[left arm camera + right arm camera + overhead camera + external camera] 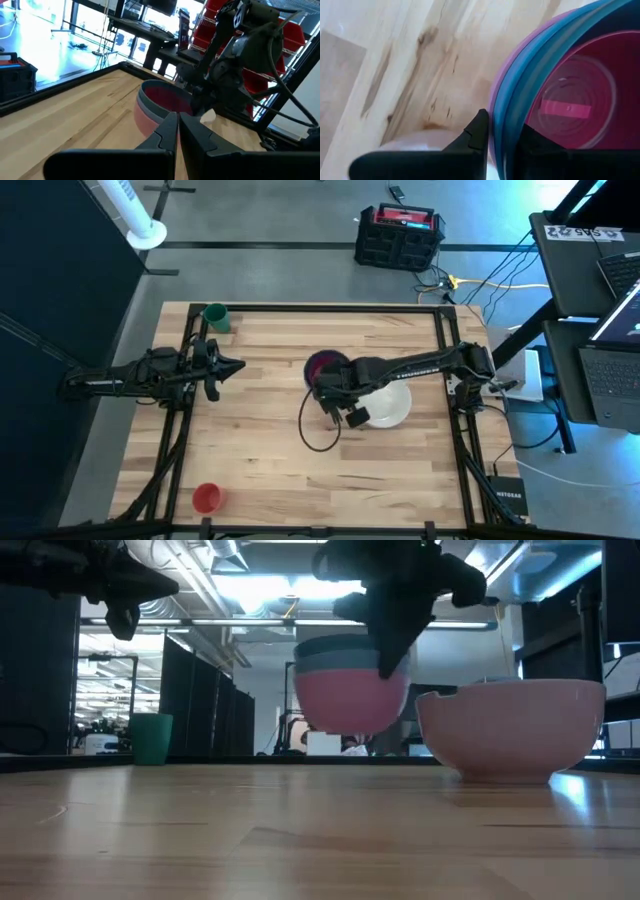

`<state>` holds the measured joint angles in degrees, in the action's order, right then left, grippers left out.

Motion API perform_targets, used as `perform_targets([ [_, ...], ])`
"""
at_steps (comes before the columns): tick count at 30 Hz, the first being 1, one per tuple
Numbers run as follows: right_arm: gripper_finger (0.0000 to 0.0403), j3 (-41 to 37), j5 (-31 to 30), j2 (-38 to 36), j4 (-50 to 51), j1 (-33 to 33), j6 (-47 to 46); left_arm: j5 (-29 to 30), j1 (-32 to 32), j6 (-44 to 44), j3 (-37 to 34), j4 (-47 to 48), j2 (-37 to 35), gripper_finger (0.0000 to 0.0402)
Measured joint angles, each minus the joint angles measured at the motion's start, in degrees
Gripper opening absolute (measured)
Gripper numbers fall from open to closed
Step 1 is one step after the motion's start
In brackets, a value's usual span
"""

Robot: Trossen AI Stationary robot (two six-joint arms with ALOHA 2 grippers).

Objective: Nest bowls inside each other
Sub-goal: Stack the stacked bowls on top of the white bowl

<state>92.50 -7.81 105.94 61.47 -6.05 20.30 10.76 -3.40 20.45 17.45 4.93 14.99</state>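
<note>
The right gripper [336,402] has its fingers pinched on the rim of a stack of bowls [350,685], one finger outside the wall and the other inside, and in the low view the stack hangs clear of the table [250,440], with the pink outer wall lowest and bluish rims showing above it. Looking past those fingers in the right wrist view, the magenta bowl [575,107] sits innermost, ringed by blue rims and an outer pale one. The big white bowl [512,730] stands upright on the wood just beside the lifted stack, partly under the right arm in the high view, and it looks to be the last one to receive the rest. To do this step well, I'd say the stack wants carrying sideways until it is centred over the white bowl's mouth, kept level so the inner bowls don't slide, and high enough that its bottom clears the white rim before lowering. A one-sided rim grip may let the stack tilt, so slow lowering seems wise. The left gripper [226,366] waits with its fingers shut and empty, well away from the bowls.
</note>
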Motion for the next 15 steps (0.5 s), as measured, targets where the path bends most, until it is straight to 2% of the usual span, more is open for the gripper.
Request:
perform_targets([
  [8,0.0023,0.70,-2.87,-4.99,5.70,0.49,-3.68,-0.06,0.00,-0.10,0.00,-0.02,-0.01,0.0000],
  [15,0.0023,0.44,-4.38,-10.59,15.16,-0.61,-10.38,-0.08,0.00,-0.23,0.00,-0.02,0.01,0.0000],
])
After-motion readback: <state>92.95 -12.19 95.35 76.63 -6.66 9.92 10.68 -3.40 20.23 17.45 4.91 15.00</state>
